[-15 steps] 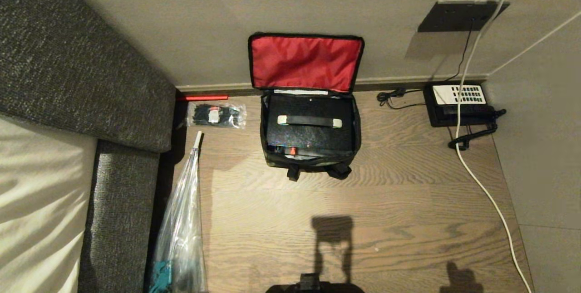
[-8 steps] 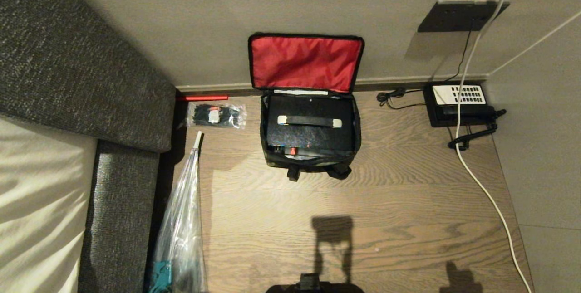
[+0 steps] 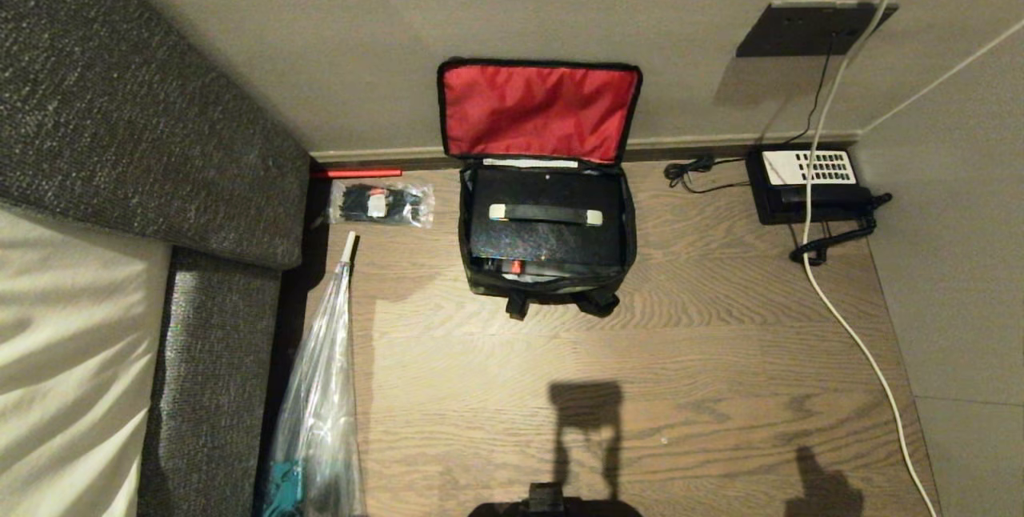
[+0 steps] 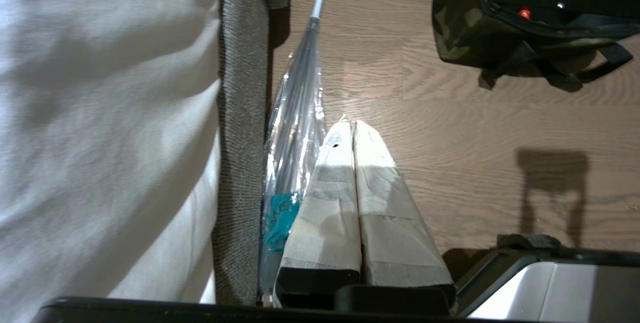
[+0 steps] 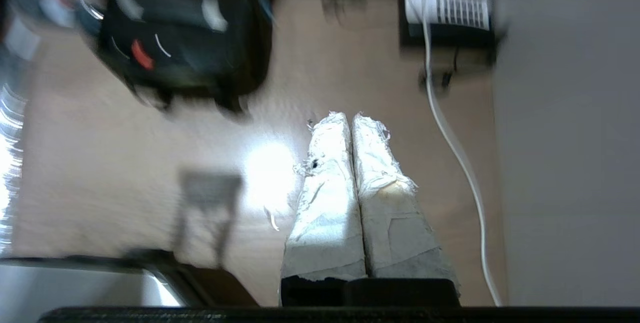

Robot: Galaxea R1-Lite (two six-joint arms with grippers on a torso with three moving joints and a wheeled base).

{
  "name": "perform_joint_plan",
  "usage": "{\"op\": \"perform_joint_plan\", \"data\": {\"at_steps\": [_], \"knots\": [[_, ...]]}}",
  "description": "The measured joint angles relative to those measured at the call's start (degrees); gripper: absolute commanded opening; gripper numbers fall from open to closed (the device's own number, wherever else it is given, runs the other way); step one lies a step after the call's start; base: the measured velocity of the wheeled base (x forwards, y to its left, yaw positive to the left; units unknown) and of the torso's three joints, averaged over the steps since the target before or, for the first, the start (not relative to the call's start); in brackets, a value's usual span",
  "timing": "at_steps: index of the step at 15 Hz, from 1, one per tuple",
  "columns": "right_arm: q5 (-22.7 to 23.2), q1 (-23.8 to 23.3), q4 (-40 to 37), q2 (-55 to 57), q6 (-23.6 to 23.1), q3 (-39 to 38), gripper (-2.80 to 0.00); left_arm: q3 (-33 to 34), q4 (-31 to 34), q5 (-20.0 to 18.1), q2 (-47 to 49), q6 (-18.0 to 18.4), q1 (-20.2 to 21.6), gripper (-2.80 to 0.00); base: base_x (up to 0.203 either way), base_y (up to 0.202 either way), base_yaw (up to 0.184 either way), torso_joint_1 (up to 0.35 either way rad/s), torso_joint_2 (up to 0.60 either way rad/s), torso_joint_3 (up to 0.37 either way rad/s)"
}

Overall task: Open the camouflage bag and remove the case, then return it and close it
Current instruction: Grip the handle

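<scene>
No text, brand, number or sign can be read in any view. The black telephone [image 3: 810, 185] by the wall has a white keypad, but its key markings are too small to make out. The white label inside the small clear packet [image 3: 381, 204] of black items is illegible, and so is the pale strip along the back rim of the camouflage bag [image 3: 547, 285].
</scene>
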State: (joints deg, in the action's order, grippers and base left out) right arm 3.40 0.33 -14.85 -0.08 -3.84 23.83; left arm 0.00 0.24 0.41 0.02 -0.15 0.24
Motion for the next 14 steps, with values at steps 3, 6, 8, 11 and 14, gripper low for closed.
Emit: {"op": "perform_joint_plan", "data": {"at_steps": [3,6,8,11,14], "knots": [[3.04,0.20,-19.36,4.31,4.70,16.90,-2.80,0.00,0.02,-0.04,0.00,0.10,0.00,-2.80,0.000,0.000,0.000,0.000,0.00,0.000],[3.09,1.15,-23.46,21.00,5.30,25.13,-2.80,0.00,0.02,0.02,0.00,-0.04,0.00,-2.80,0.000,0.000,0.000,0.000,0.00,0.000],[2.50,2.18,-16.55,38.98,3.24,28.42,-2.80,0.00,0.00,0.02,0.00,-0.07,0.00,-2.80,0.000,0.000,0.000,0.000,0.00,0.000],[0.26,6.21,0.98,67.30,0.74,31.44,-2.80,0.00,0.00,0.00,0.00,-0.07,0.00,-2.80,0.000,0.000,0.000,0.000,0.00,0.000],[-2.87,13.75,23.76,91.23,-0.57,31.84,-2.80,0.00,0.01,0.00,0.00,-0.07,0.00,-2.80,0.000,0.000,0.000,0.000,0.00,0.000]]}}
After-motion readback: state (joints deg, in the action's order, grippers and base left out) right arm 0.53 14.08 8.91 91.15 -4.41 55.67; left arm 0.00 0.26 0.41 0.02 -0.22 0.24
